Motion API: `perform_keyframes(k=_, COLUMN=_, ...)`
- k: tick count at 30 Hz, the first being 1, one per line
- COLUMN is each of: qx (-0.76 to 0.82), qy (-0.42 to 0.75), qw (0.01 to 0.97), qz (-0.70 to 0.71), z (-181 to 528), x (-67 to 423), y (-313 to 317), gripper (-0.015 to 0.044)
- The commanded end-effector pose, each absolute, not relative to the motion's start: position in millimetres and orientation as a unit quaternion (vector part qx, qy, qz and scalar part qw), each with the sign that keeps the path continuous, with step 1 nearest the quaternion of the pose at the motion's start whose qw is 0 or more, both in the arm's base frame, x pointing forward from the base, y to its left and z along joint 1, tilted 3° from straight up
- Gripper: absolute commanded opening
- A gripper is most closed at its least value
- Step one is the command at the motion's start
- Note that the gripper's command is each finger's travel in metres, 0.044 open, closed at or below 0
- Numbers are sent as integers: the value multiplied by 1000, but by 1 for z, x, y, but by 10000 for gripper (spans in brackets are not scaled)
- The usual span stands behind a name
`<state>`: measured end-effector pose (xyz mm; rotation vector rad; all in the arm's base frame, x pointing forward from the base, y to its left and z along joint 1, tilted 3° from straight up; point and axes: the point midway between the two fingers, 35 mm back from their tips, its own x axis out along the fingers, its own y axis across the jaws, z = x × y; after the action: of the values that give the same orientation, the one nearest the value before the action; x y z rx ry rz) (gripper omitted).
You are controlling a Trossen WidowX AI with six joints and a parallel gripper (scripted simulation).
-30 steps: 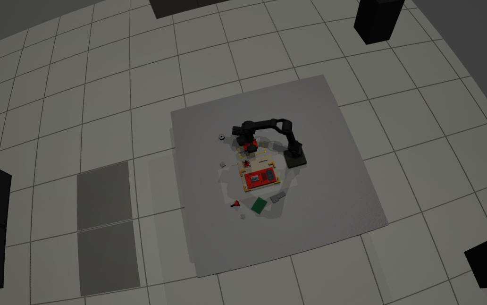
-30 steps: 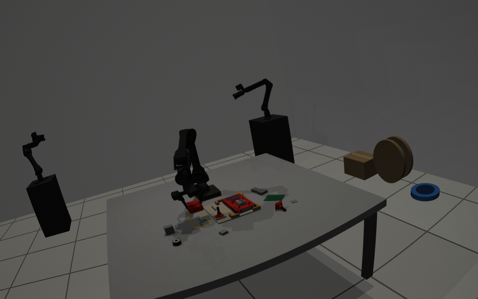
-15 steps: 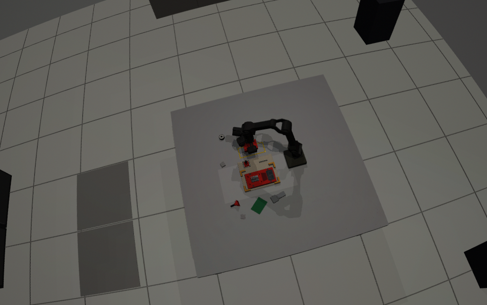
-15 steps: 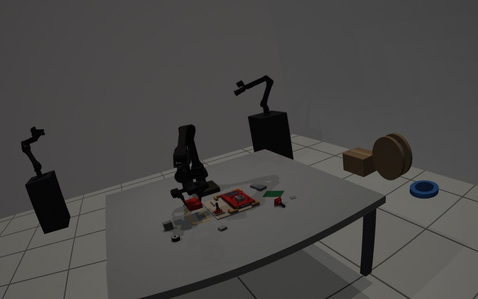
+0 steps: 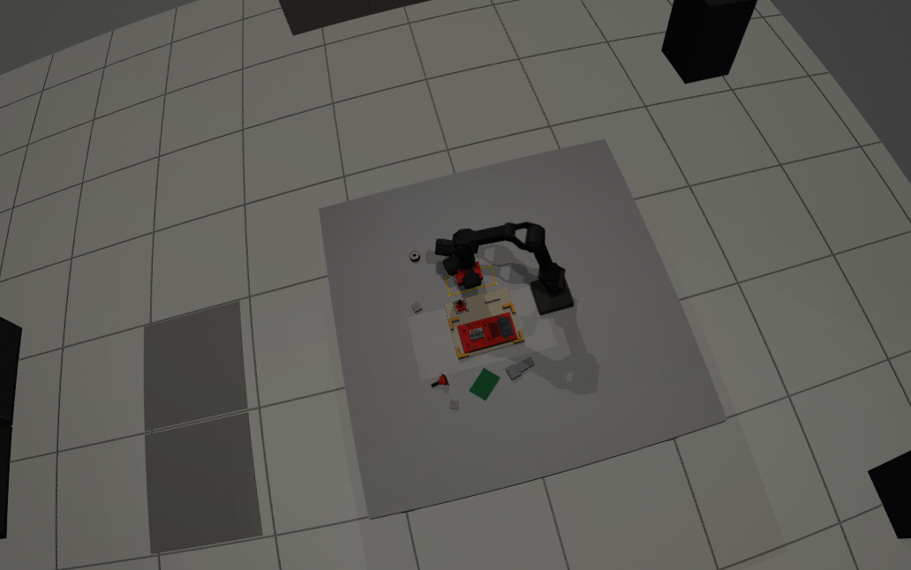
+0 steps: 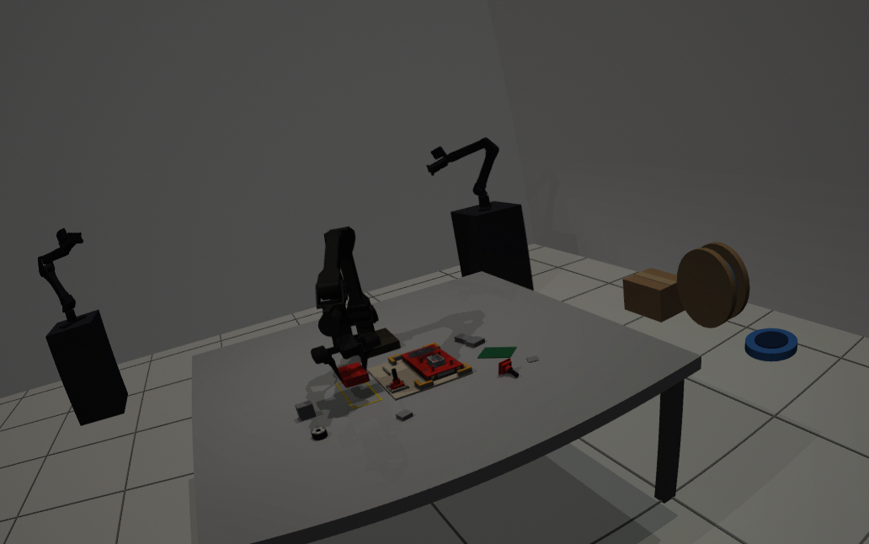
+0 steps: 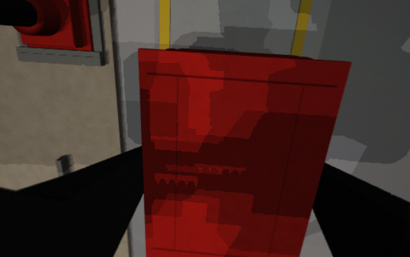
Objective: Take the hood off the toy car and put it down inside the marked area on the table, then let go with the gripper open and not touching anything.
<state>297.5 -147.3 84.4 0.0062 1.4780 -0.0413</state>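
Observation:
My gripper (image 5: pixel 468 277) (image 6: pixel 352 370) (image 7: pixel 227 161) is shut on the red hood (image 5: pixel 466 273) (image 6: pixel 353 374) (image 7: pixel 239 132), a flat red panel gripped by its two long sides. It holds the hood a little above the table, over the yellow-outlined marked area (image 5: pixel 448 290) (image 6: pixel 357 406) (image 7: pixel 164 24). In the wrist view the hood fills the middle and the yellow lines run out from under its far edge. The red toy car (image 5: pixel 488 331) (image 6: pixel 432 366) sits on a tan board (image 5: pixel 482 305) (image 6: pixel 410 390) beside the marked area, with its inside showing.
A small red part with a black knob (image 5: pixel 460 305) (image 6: pixel 396 381) (image 7: pixel 56 24) stands on the board near the hood. A green card (image 5: pixel 484 383) (image 6: pixel 497 352), grey blocks (image 5: pixel 519 368) (image 6: pixel 469 339), a small wheel (image 5: pixel 414 255) (image 6: pixel 318 433) and another red part (image 5: pixel 441 380) (image 6: pixel 506 367) lie around.

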Motion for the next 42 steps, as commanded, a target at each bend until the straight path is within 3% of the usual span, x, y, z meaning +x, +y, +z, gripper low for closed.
perform_keyframes(k=1, qx=4, qy=675, qw=737, qz=-15, z=79, x=297, y=-146, gripper=0)
perform_keyframes(k=42, qx=4, qy=676, qw=737, qz=-15, z=57, x=297, y=-146, gripper=0)
